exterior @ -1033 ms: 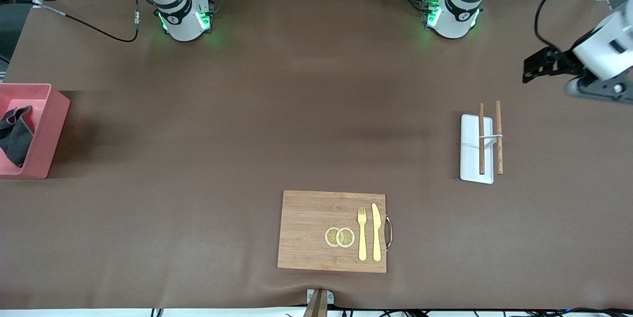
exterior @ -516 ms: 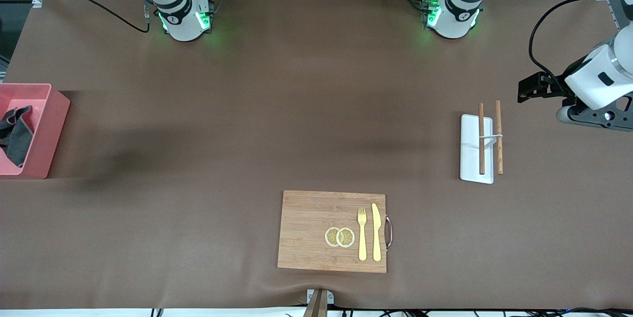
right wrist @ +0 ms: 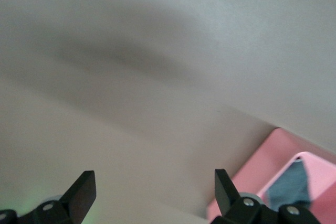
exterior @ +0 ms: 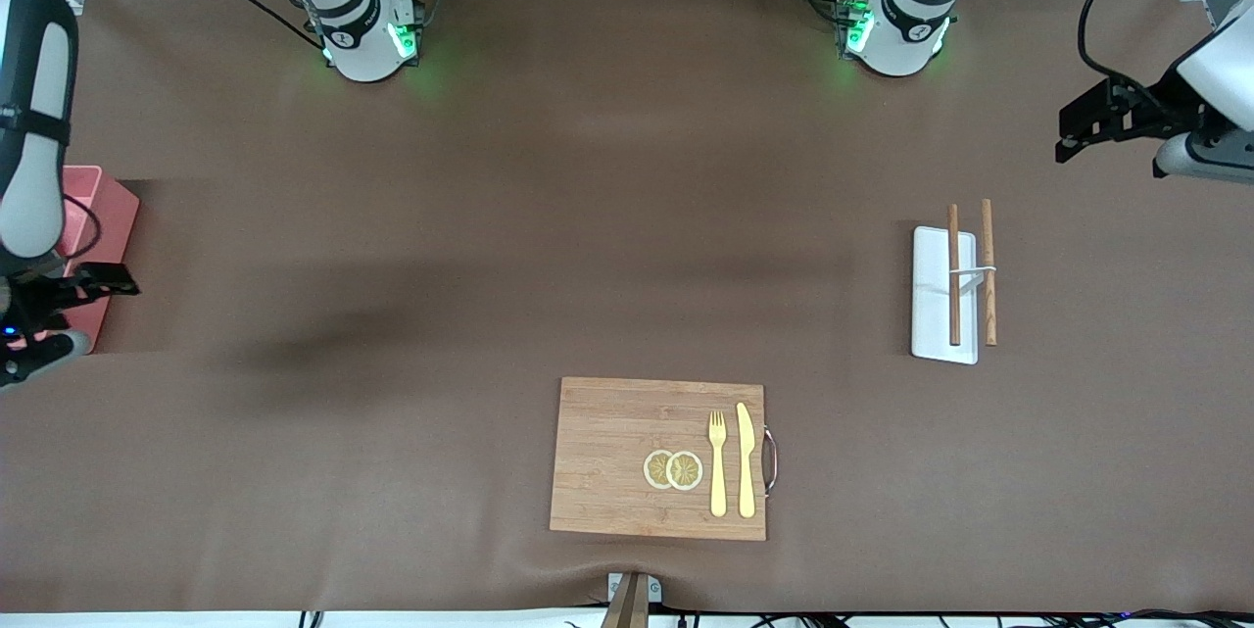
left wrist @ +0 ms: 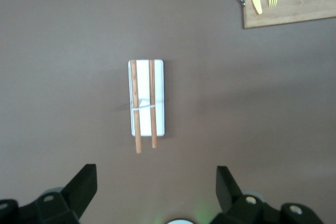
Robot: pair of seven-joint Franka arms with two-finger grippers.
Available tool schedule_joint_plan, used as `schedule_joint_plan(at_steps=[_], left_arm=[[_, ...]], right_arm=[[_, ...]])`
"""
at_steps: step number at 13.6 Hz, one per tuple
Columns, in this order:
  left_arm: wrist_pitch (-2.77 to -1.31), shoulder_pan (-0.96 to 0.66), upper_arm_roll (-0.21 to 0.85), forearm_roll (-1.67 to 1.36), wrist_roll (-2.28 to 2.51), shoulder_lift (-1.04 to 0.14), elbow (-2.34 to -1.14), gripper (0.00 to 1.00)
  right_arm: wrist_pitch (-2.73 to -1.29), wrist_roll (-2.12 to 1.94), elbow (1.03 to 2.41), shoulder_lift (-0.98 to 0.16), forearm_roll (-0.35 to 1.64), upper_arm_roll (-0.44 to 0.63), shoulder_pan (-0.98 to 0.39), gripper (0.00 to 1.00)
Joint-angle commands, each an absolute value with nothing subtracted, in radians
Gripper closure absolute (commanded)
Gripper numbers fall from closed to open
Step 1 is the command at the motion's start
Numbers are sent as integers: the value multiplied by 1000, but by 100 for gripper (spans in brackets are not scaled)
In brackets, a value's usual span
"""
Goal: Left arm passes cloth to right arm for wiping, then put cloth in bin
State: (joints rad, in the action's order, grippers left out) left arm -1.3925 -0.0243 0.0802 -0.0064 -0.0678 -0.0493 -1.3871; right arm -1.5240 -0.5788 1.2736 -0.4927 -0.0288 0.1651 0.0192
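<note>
The salmon-pink bin [exterior: 106, 209] stands at the right arm's end of the table, partly covered by the right arm. The cloth is hidden in the front view. In the right wrist view it shows as a dark grey patch [right wrist: 293, 184] inside the bin [right wrist: 258, 176]. My right gripper [exterior: 116, 286] is open and empty, beside the bin's corner that is nearer to the front camera; its jaws stand wide apart in the right wrist view [right wrist: 153, 190]. My left gripper [exterior: 1074, 132] is open and empty in the air at the left arm's end; its jaws are also wide apart in the left wrist view [left wrist: 155, 187].
A white tray [exterior: 931, 314] with two wooden chopsticks [exterior: 953, 275] lies near the left gripper and shows in the left wrist view [left wrist: 159, 98]. A wooden cutting board [exterior: 607, 457] with a yellow fork [exterior: 718, 463], a knife [exterior: 746, 459] and lemon slices [exterior: 673, 469] lies by the front edge.
The right arm has swung down into view and now covers most of the bin and the cloth in it. The left gripper dipped toward the tray, then drew back toward the bases.
</note>
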Motion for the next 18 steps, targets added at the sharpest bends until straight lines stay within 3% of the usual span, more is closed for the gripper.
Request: schedule_joint_plan(at_steps=[1, 6, 13, 18], left_arm=[[-1356, 20, 147, 14, 7, -20, -1393, 0], [-1356, 9, 115, 17, -46, -18, -1393, 0], [-1359, 18, 100, 20, -52, -28, -1396, 0], [-1384, 14, 106, 20, -51, -46, -1404, 0]], right_arm=[[-1468, -361, 1295, -408, -26, 48, 55, 0], [-1351, 1, 1302, -282, -5, -20, -2, 0], [-1365, -271, 1388, -150, -3, 53, 25, 0], [-1566, -107, 1738, 98, 15, 52, 14, 0]])
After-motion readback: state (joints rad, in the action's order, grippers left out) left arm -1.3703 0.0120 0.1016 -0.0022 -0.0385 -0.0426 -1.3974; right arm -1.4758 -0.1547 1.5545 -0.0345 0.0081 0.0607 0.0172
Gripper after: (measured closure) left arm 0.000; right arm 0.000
